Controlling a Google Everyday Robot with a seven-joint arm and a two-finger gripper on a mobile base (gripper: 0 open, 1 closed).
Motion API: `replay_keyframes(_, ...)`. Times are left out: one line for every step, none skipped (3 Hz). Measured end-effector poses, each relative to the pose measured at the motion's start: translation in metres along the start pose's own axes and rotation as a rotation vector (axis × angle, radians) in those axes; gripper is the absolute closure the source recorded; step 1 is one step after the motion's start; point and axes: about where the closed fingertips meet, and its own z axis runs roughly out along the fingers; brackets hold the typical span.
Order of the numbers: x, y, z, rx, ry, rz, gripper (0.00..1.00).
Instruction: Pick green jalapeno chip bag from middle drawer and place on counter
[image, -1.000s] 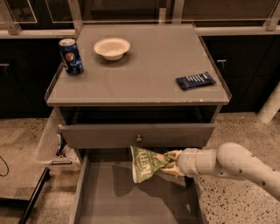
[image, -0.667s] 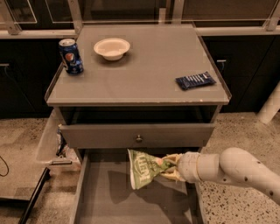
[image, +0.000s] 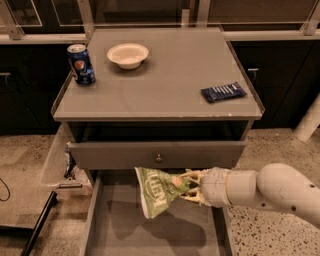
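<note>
The green jalapeno chip bag (image: 157, 190) hangs crinkled above the grey floor of the open middle drawer (image: 150, 235), just below the grey drawer front with the small knob (image: 158, 158). My gripper (image: 187, 186) reaches in from the right on a white arm and is shut on the bag's right end, holding it off the drawer floor. The bag's shadow lies on the floor beneath it. The counter (image: 170, 75) is the flat grey cabinet top above.
On the counter stand a blue soda can (image: 81, 64) at the back left, a white bowl (image: 128, 54) beside it, and a dark blue snack wrapper (image: 223, 92) at the right. A pale open drawer (image: 60, 160) juts out left of the cabinet.
The gripper and the bag have shifted a little to the left and higher over the drawer. The bag hangs more downward now.
</note>
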Motion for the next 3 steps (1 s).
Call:
replay_keyframes(-0.043, -0.032, -0.015, -0.004, -0.004, -0.06, 1.0)
replay_keyframes(-0.085, -0.084, -0.027, -0.021, -0.038, -0.053, 1.0)
replay_keyframes(-0.121, -0.142, -0.043, 0.001, -0.092, -0.009, 1.0)
